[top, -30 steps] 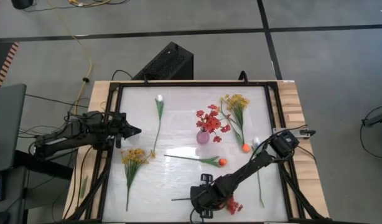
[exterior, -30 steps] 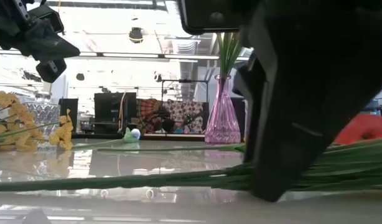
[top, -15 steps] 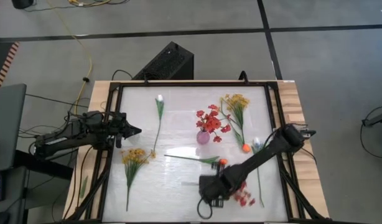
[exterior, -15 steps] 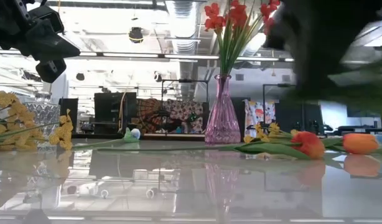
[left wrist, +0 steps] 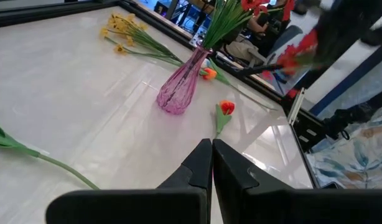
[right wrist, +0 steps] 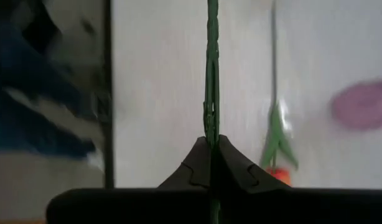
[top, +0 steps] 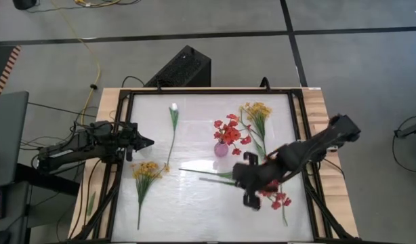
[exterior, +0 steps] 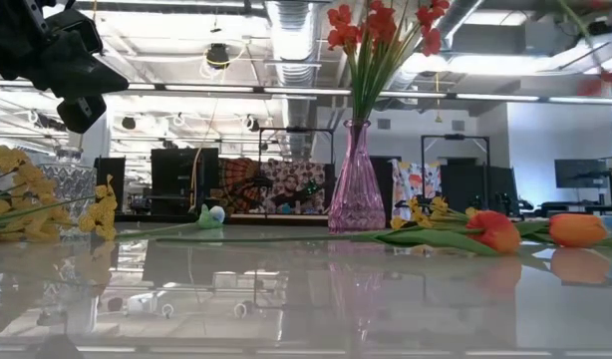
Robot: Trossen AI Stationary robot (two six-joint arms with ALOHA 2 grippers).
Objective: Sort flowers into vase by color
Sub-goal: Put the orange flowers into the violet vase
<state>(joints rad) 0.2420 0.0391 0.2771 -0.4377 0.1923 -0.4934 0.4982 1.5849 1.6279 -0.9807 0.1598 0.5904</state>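
A pink glass vase (top: 221, 149) stands mid-table and holds red blossom sprays (top: 228, 129); it also shows in the low view (exterior: 356, 179). My right gripper (top: 239, 180) is just near of the vase, shut on another red spray (top: 279, 198). My left gripper (top: 148, 143) is shut and empty above the table's left edge. Yellow sprays lie at the left (top: 146, 169) and the far right (top: 257, 112). A white tulip (top: 173, 110) and an orange tulip (top: 267, 160) lie flat on the table. My right gripper pinches the red spray's green stem (right wrist: 211, 127) between its two shut fingers. The bare stem end (top: 208, 179) sticks out past the fingertips toward the table's left. The blossoms hang on the right side of the gripper. The spray is lifted clear of the table.
A second orange tulip (right wrist: 277, 173) with its leaves lies below my right gripper, near the vase. A long green stem (top: 284, 213) lies near the right front corner. A black frame (top: 299, 115) rims the white tabletop.
My right gripper has risen from the table's near edge and gone toward the far edge and the vase. It carries the red spray, which lay on the table and is now lifted clear, its stem end still pointing left.
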